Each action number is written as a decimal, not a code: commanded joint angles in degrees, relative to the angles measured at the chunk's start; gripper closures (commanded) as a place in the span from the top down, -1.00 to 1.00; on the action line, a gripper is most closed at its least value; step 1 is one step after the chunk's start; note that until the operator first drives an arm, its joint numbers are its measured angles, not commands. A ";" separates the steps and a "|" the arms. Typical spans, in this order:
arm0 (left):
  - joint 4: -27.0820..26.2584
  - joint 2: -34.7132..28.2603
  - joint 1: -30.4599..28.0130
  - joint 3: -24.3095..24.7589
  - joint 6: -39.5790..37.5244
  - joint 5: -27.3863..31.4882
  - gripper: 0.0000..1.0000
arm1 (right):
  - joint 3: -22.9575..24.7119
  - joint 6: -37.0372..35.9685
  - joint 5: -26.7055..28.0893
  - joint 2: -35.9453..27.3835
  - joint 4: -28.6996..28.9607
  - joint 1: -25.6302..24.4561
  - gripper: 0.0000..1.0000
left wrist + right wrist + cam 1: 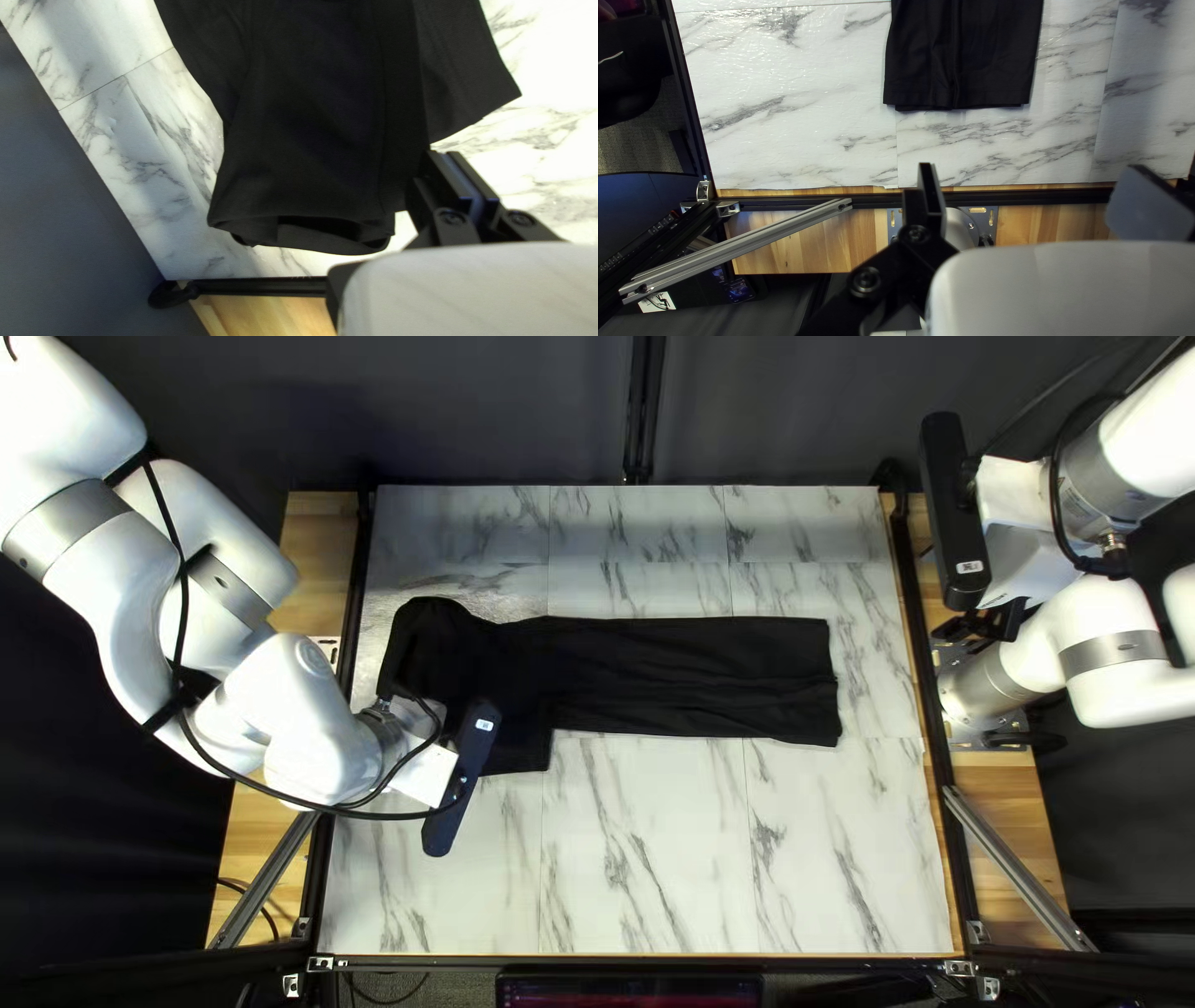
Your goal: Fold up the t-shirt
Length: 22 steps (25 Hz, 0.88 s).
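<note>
The marbled table (672,859) bears a black t-shirt (697,672), elongated and lightly creased.

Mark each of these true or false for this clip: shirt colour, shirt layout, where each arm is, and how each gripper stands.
1. The t-shirt is black. True.
2. The shirt is spread out wide with both sleeves stretched apart. False: it lies as a long strip, wider at the left of the top left view.
3. My left arm reaches to the shirt's wider end. True.
4. My right gripper is shut on the shirt. False: the right gripper is open, with the shirt's narrow end ahead of it, untouched.
5. My left gripper has its fingers close together. True.
</note>
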 commanded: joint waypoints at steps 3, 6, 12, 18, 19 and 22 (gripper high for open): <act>0.08 1.16 -1.65 -0.50 -2.67 -1.91 -0.88 | 0.00 0.00 0.00 0.00 0.00 0.00 1.00; -0.11 4.15 -2.73 -2.29 -4.07 -2.96 -0.87 | 0.00 0.00 0.00 0.00 0.00 0.00 1.00; -1.87 7.01 -3.75 -3.93 -6.16 -2.26 -0.84 | 0.00 0.00 0.00 0.00 0.00 0.00 1.00; -3.59 7.28 -0.74 -1.04 -5.84 -5.11 0.25 | 0.00 0.00 0.00 0.00 0.00 0.00 1.00; -3.94 6.81 -0.02 -0.70 -5.33 -4.91 0.89 | 0.00 0.00 0.00 0.00 0.00 0.00 1.00; -4.36 5.13 2.10 0.34 -3.81 -4.40 1.00 | 0.00 0.00 0.00 0.00 0.00 0.00 1.00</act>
